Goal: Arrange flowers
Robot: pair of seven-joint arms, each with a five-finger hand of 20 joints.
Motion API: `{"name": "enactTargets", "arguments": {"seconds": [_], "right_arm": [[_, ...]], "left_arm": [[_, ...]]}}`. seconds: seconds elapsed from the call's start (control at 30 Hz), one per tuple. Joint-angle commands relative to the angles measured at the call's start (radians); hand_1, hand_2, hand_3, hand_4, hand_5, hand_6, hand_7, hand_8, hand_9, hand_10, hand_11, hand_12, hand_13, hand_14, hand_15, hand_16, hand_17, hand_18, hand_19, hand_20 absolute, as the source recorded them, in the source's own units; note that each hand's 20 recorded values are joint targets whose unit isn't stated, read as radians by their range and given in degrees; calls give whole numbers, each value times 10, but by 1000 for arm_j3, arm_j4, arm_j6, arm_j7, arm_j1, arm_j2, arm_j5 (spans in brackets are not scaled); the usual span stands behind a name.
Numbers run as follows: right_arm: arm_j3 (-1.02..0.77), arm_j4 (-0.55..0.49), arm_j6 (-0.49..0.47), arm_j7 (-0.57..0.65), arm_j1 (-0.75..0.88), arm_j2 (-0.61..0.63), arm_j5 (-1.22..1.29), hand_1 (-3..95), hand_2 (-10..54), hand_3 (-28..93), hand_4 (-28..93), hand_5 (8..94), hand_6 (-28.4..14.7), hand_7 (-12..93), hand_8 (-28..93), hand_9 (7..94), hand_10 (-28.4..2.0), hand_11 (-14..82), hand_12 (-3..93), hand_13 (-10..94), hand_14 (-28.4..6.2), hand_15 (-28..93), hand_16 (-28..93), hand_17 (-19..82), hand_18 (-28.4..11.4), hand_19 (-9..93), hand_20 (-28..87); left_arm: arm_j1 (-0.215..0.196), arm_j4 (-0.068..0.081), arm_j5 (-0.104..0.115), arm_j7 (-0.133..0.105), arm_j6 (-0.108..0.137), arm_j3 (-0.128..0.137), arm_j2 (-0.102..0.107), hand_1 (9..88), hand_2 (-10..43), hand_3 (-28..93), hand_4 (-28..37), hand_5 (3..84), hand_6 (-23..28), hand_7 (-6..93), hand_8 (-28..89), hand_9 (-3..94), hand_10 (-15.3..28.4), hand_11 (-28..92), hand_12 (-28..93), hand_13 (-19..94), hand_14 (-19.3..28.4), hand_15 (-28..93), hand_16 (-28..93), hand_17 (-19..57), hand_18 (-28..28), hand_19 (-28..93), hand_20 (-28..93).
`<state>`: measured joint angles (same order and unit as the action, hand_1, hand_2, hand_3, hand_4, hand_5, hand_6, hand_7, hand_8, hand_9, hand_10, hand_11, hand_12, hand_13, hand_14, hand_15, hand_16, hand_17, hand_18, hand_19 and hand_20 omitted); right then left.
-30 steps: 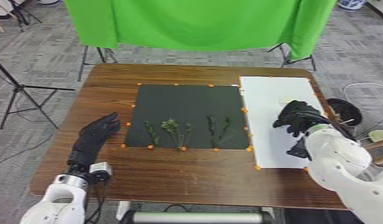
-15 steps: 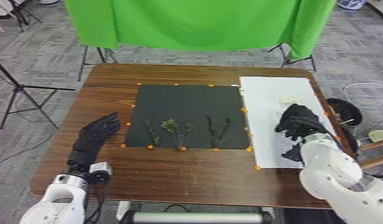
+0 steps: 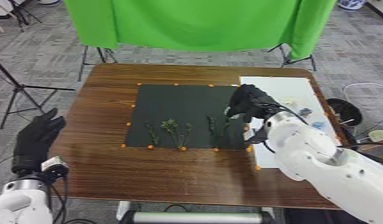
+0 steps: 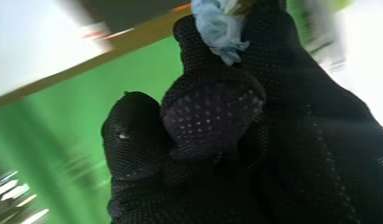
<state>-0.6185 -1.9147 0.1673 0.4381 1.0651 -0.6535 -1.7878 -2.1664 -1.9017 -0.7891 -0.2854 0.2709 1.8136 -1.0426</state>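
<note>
In the head view, my right hand (image 3: 250,102) is over the right edge of the black mat (image 3: 174,101). In the right wrist view, my right hand (image 4: 214,112) is curled round a light-blue flower (image 4: 219,31) at its fingertips. Green sprigs (image 3: 171,127) lie along the mat's near part; the rightmost one is partly beside the hand. On the white sheet (image 3: 269,89) lie blue flowers (image 3: 318,125) and pale flowers (image 3: 290,102), some close to my right arm. My left hand (image 3: 38,134) is at the table's left edge, its fingers relaxed and empty.
Small orange markers (image 3: 128,124) line the mat and the sheet. A black bin (image 3: 346,111) stands on the floor off the table's right side. Behind the brown table (image 3: 196,172) hangs a green cloth (image 3: 201,25). A black tripod (image 3: 20,86) stands to the left.
My right hand has moved left from the white sheet to the mat's edge, uncovering blue flowers on the sheet. My left hand has moved left, out to the table's edge.
</note>
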Motion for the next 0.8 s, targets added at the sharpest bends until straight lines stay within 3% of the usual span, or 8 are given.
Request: {"name": "enactTargets", "arguments": {"seconds": [0.03, 0.13, 0.27, 0.37, 0.4, 0.67, 0.77, 0.8], "right_arm": [[209, 155, -28, -87, -382, -294, -32, 604, -95, 638, -133, 793, 7, 250, 91, 890, -113, 63, 372, 937, -3, 533, 274, 684, -81, 932, 372], [234, 220, -26, -117, -395, -383, -56, 602, -95, 640, -133, 792, 7, 252, 90, 890, -112, 62, 372, 937, -3, 533, 275, 684, -80, 932, 375], [274, 309, -51, -174, -401, -490, -62, 601, -95, 642, -134, 790, 8, 255, 90, 890, -111, 62, 372, 937, -3, 534, 276, 684, -79, 932, 379], [296, 358, -74, -204, -394, -549, -84, 601, -95, 642, -135, 790, 9, 257, 89, 888, -112, 62, 373, 937, -3, 534, 276, 683, -79, 932, 382], [311, 369, -76, -210, -398, -561, -82, 601, -95, 642, -135, 789, 10, 258, 88, 889, -111, 62, 373, 937, -3, 534, 277, 683, -79, 932, 384], [394, 405, -88, -271, -398, -646, -126, 598, -95, 644, -139, 785, 12, 265, 84, 889, -110, 62, 373, 937, -3, 536, 277, 682, -80, 932, 391], [408, 404, -96, -286, -394, -656, -127, 596, -95, 647, -142, 785, 14, 267, 81, 888, -110, 62, 373, 937, -3, 536, 278, 682, -81, 932, 393], [414, 404, -92, -287, -392, -660, -126, 596, -95, 648, -144, 785, 14, 268, 79, 888, -109, 61, 372, 937, -3, 536, 278, 681, -82, 932, 395]], "left_arm": [[85, 48, 10, -14, -15, -89, -9, 156, 69, 708, -282, 461, 19, 121, -74, 451, 132, 157, 97, 357, 142, 101, -10, 83, 90, 21, 167], [119, 66, 0, -9, -29, -127, -9, 150, 69, 715, -282, 462, 19, 122, -74, 452, 132, 158, 98, 357, 142, 102, -11, 84, 89, 21, 168], [133, 77, -9, -11, -43, -142, -18, 152, 55, 720, -283, 461, 19, 121, -74, 452, 132, 159, 98, 356, 142, 102, -11, 84, 89, 21, 168], [136, 76, -12, -13, -38, -150, -21, 156, 42, 723, -283, 461, 20, 121, -73, 451, 132, 160, 99, 356, 141, 102, -10, 84, 89, 21, 168], [148, 85, -10, -15, -44, -158, -21, 158, 37, 723, -283, 460, 20, 121, -73, 451, 132, 160, 99, 356, 141, 102, -10, 84, 89, 21, 169], [175, 93, -8, -17, -45, -179, -21, 162, 23, 724, -283, 459, 21, 121, -72, 451, 133, 164, 102, 355, 141, 103, -10, 84, 88, 21, 169], [202, 105, -11, -15, -56, -202, -16, 163, 22, 723, -283, 458, 21, 122, -72, 450, 132, 164, 102, 355, 141, 102, -10, 83, 88, 21, 169], [203, 103, -11, -15, -57, -205, -17, 162, 22, 724, -283, 458, 22, 121, -72, 450, 132, 165, 103, 355, 142, 102, -10, 83, 88, 21, 169]]}}
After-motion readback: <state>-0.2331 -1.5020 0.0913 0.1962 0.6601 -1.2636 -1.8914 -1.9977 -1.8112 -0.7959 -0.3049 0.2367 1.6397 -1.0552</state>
